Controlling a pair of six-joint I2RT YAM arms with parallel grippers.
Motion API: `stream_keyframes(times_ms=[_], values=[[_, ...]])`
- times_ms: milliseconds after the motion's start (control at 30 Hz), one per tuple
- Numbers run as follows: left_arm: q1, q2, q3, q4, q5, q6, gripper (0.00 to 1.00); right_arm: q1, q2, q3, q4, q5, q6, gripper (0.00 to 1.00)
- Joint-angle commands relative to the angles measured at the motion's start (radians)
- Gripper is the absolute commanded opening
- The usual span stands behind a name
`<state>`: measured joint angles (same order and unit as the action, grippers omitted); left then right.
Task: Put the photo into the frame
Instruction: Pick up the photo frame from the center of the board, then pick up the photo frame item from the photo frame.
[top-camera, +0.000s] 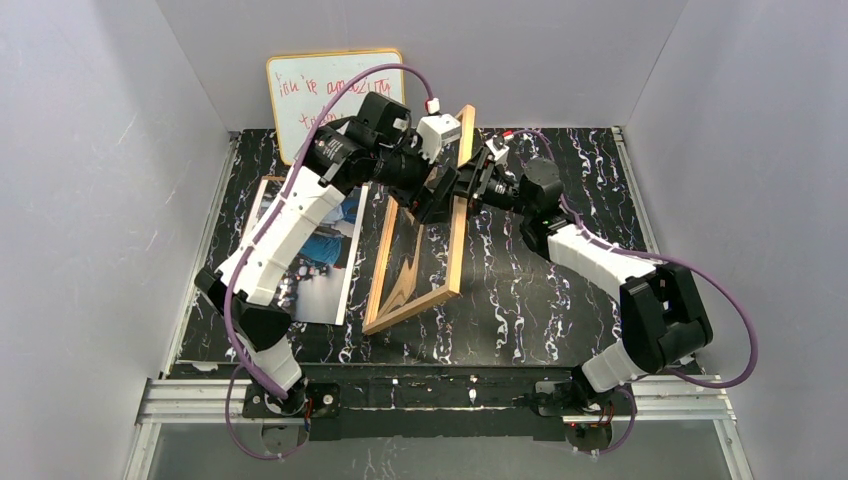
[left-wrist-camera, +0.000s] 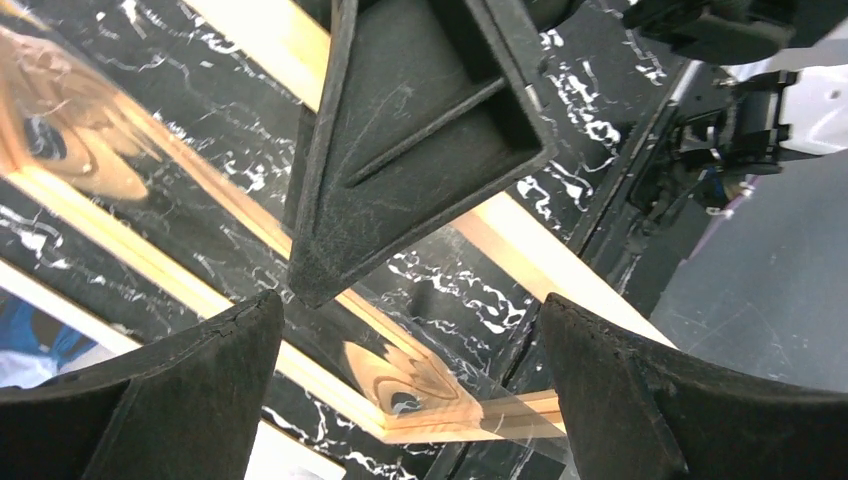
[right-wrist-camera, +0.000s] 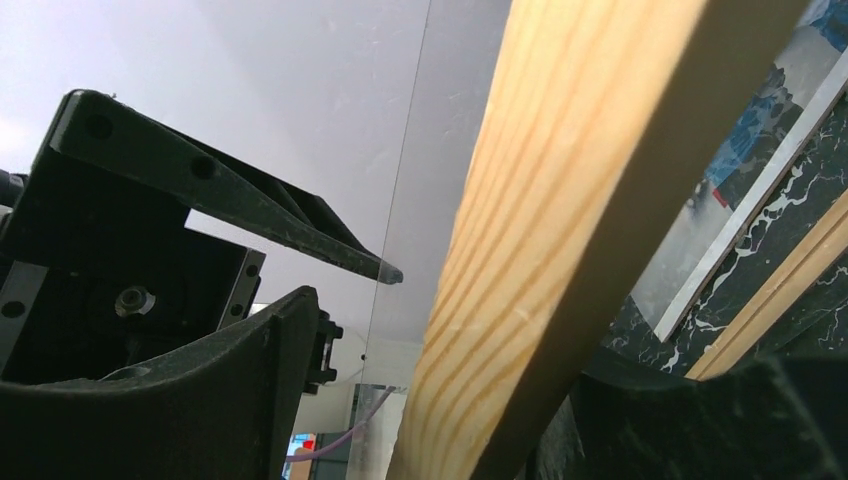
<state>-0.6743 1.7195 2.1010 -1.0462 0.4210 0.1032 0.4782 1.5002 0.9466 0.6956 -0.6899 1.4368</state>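
Observation:
The golden-wood frame (top-camera: 456, 240) stands tilted, its left side low and its right side raised. My right gripper (top-camera: 470, 188) is at its right rail. In the right wrist view the rail (right-wrist-camera: 560, 200) passes between the jaws of the right gripper (right-wrist-camera: 450, 400), against the right finger, with a gap to the left finger. My left gripper (top-camera: 432, 196) is open beside it, over the frame's clear pane (left-wrist-camera: 600, 425), with its jaws (left-wrist-camera: 410, 390) wide apart. The photo (top-camera: 325, 250) lies flat on the table at the left, partly under my left arm.
A yellow-rimmed whiteboard (top-camera: 320, 90) with red handwriting leans on the back wall. White walls close in the black marbled table (top-camera: 560, 300) on three sides. The right gripper's finger (left-wrist-camera: 400, 130) fills the top of the left wrist view.

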Motion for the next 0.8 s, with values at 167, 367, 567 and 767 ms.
stream_keyframes(times_ms=[167, 367, 567, 767], values=[[-0.039, -0.134, -0.117, -0.066, -0.241, 0.028, 0.97, 0.008, 0.006, 0.076, -0.032, 0.022, -0.057, 0.70], [-0.040, -0.137, -0.130, -0.138, -0.243, 0.043, 0.85, 0.007, 0.001, 0.086, -0.083, 0.016, -0.095, 0.70], [-0.040, -0.152, -0.165, -0.149, -0.210, 0.021, 0.64, -0.013, -0.015, 0.087, -0.135, -0.008, -0.135, 0.70], [-0.040, -0.145, -0.157, -0.155, -0.211, -0.016, 0.59, -0.044, -0.047, 0.068, -0.208, -0.029, -0.188, 0.70]])
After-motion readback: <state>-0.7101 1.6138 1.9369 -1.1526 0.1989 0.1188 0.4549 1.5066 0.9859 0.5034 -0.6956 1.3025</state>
